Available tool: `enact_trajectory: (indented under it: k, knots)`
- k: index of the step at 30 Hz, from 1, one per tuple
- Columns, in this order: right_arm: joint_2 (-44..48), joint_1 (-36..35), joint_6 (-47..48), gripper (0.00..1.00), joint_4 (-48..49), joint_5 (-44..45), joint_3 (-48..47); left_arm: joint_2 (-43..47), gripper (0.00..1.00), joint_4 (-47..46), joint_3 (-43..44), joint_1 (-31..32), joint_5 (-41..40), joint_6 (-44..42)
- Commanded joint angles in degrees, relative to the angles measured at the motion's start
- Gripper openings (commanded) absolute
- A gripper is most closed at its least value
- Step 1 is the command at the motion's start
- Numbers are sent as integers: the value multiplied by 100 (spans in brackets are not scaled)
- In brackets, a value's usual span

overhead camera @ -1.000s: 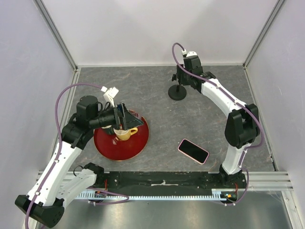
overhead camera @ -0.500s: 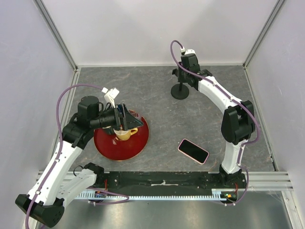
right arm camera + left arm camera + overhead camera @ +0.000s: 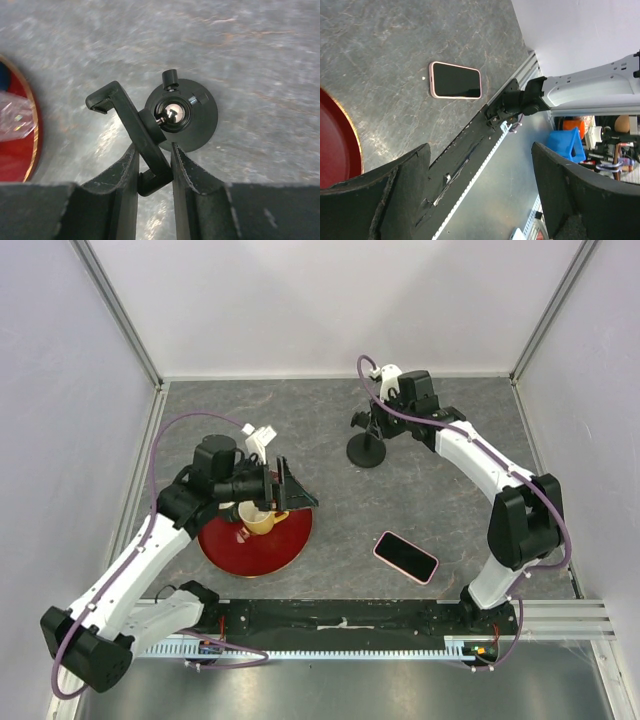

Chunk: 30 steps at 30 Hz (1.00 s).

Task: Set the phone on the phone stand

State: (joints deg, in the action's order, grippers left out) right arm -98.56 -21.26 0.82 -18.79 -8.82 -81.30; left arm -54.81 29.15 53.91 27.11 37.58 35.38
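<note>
Grey, marbled table (image 3: 440,490) walled in white carries everything. Near its front edge, right of centre, the phone (image 3: 406,557) lies flat, screen up, with neither arm touching it. Toward the back edge stands the phone stand (image 3: 366,450), its disc base on the table. The right gripper (image 3: 154,160) pinches the stand's clamp head (image 3: 131,131) between its fingers. The left gripper (image 3: 290,490) hangs with jaws spread wide and nothing between them, above the yellow mug (image 3: 262,519) on the red tray (image 3: 255,545) at front left.

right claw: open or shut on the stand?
Shut on the phone stand. In the right wrist view both fingers of the right claw press its clamp head from either side.
</note>
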Motion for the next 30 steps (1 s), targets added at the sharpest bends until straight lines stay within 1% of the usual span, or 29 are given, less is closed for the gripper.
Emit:
enact_trajectory:
  k: [1, 2, 3, 4, 5, 7, 8, 9, 10, 11, 12, 13, 15, 16, 18, 19, 20, 21, 22, 23, 24, 25, 27, 29, 30]
  knots:
    - [338, -98, 524, 0, -512, -1577, 254, -337, 87, -612, 137, 407, -75, 233]
    - [338, -98, 568, 0, -608, -1910, 246, -451, 87, -612, 224, 461, -84, 94]
    - [303, -98, 595, 0, -670, -2026, 255, -678, 86, -586, 460, 505, -84, -12]
    - [277, -107, 638, 0, -757, -2114, 220, -828, 86, -481, 628, 549, -128, -135]
    - [268, -107, 726, 0, -941, -2150, 211, -960, 85, -341, 1030, 567, -181, -423]
    - [241, -107, 858, 0, -1091, -2150, 202, -1417, 85, -15, 1454, 602, -435, -863]
    - [250, -107, 911, 0, -1179, -2063, 211, -1567, 86, 160, 1934, 611, -636, -1257]
    - [267, -98, 1007, 0, -1232, -2028, 219, -1925, 87, 423, 2157, 602, -1073, -1453]
    - [276, -98, 1043, 0, -1302, -1992, 202, -2068, 89, 477, 2324, 611, -1286, -1611]
    - [302, -107, 1060, 0, -1355, -1992, 211, -2261, 93, 521, 2596, 611, -1506, -1769]
    - [329, -98, 1104, 0, -1356, -2053, 237, -2410, 95, 513, 2694, 611, -1822, -1806]
    - [338, -107, 1131, 0, -1356, -2132, 281, -2743, 97, 487, 2782, 611, -1868, -1815]
    - [355, -107, 1157, 0, -1382, -2290, 307, -3008, 99, 365, 2932, 611, -1808, -1911]
    - [347, -107, 1218, 1, -1400, -2352, 290, -3175, 99, 42, 2906, 620, -1755, -1964]
    - [303, -107, 1245, 2, -1487, -2466, 237, -3290, 96, -215, 2774, 620, -1667, -2139]
    - [303, -116, 1245, 4, -1514, -2467, 228, -3334, 92, -260, 2783, 620, -1623, -2253]
    - [311, -142, 1245, 8, -1523, -2406, 237, -3396, 91, -278, 2818, 620, -1570, -2298]
    - [346, -159, 1236, 13, -1505, -2327, 281, -3422, 89, -269, 2827, 620, -1526, -2342]
    - [364, -168, 1132, 28, -1470, -2117, 316, -3431, 88, -234, 2853, 611, -1517, -2438]
    - [416, -186, 1044, 37, -1366, -2011, 351, -3492, 83, -182, 2923, 620, -1508, -2482]
    - [443, -186, 973, 43, -1338, -1897, 386, -3528, 81, -138, 2976, 620, -1595, -2509]
    - [452, -195, 747, 52, -1277, -1600, 395, -3572, 76, -111, 3037, 620, -1631, -2544]
    - [566, -212, 552, 59, -1215, -1334, 491, -3677, 70, -207, 3029, 620, -1649, -2623]
    - [732, -265, 324, 75, -1189, -1105, 571, -3739, 68, -391, 2880, 585, -1623, -2571]
    - [803, -291, 235, 79, -1171, -1000, 702, -3756, 68, -410, 2879, 541, -1518, -2449]
